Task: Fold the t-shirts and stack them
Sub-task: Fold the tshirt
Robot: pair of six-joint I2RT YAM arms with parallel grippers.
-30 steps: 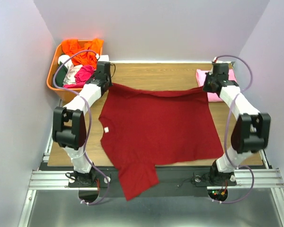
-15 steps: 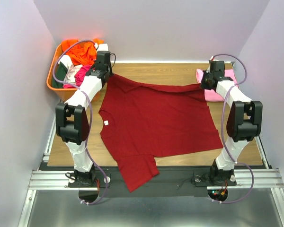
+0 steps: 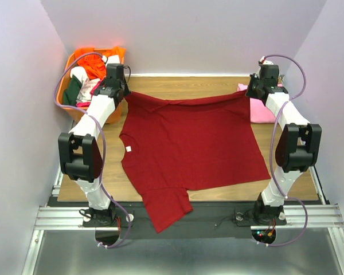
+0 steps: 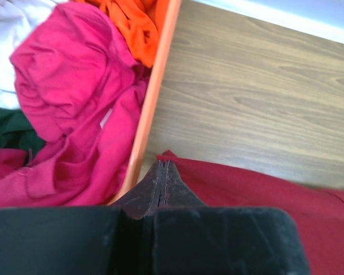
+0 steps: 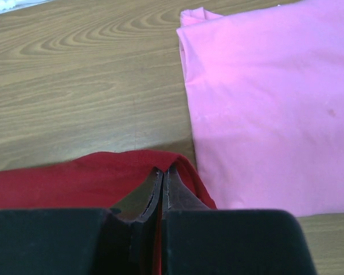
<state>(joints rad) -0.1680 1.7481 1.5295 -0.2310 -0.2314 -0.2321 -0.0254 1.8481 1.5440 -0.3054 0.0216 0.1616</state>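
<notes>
The jaws of the left gripper are pressed together on a far left corner of the maroon t-shirt, and only a thin line shows between them. The jaws of the right gripper are clamped in the same way on the far right corner, with a small fold of red cloth around the tips.

Between the two grips the far edge of the shirt runs almost straight. The rest lies spread on the table, with the white label toward the left, and one sleeve hangs over the near edge.

The cloth looks soft, thin and light. I judge that it will sag wherever it is not held and will drag on the wood more than slide. It is not fragile. A firm pinch at two corners of one edge seems the right hold, because the shirt then hangs flat for a fold.

The pink t-shirt lies folded at the far right, just beside the right gripper. I cannot tell if the red edge touches it. The left gripper is just beside the rim of the orange basket.

Both arms reach out long from the near edge to the far side of the table, one toward each far corner.
</notes>
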